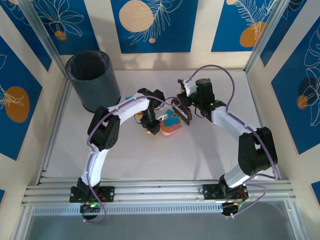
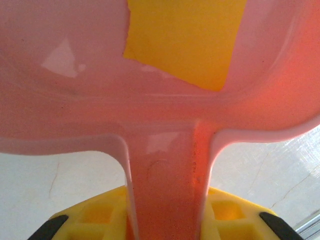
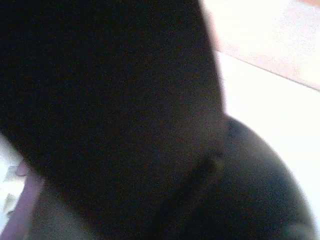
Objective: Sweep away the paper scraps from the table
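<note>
left claw (image 2: 165,226) clamps the dustpan (image 2: 75,125) handle; right claw (image 1: 181,94) closed just past the dustpan mouth. paper scraps (image 1: 173,119) lie at that mouth, between them. your right arm's nearer, so sweep toward the dustpan.

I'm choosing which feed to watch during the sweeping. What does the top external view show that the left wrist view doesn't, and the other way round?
Top external: both arms, the dark bin at the far left of the table, and cyan paper scraps at the pink dustpan. Left wrist: a close look at the left gripper shut on the dustpan's handle, and a yellow scrap lying inside the pan. Both: the dustpan and the pale table surface.
</note>
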Robot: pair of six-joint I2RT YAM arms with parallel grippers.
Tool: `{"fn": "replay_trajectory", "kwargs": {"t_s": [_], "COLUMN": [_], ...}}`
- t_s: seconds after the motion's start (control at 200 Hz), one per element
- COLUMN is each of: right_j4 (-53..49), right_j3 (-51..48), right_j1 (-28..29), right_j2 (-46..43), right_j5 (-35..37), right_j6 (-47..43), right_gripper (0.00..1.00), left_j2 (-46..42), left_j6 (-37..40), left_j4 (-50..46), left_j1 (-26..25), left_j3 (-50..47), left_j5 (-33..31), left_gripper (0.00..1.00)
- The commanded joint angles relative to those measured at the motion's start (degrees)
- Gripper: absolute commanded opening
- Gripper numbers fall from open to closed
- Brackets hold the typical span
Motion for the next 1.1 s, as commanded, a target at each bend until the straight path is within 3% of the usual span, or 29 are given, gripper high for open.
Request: {"fn": "replay_trajectory", "kwargs": {"t_s": [0.0, 0.695, 1.095], "right_j4": [-4.18, 1.75, 0.06], "right_j3": [-1.42, -5.91, -7.68], "right_j1": [0.6, -1.4, -1.6], "right_j2": [-1.82, -11.65, -13.15], "right_j5": [-4.23, 1.28, 15.29], "right_j6": [2.73, 12.32, 11.8], "right_gripper": [0.0, 0.0, 0.0], "left_j2": [1.01, -1.67, -2.24], "left_j6": [0.58, 3.54, 3.8], "left_j4": [-1.32, -0.8, -0.09], "left_j1": [0.35, 0.31, 0.32], "left_j3": [1.07, -2.47, -3.08], "left_j5": [0.15, 1.21, 2.11], "left_gripper": [0.0, 0.0, 0.0]}}
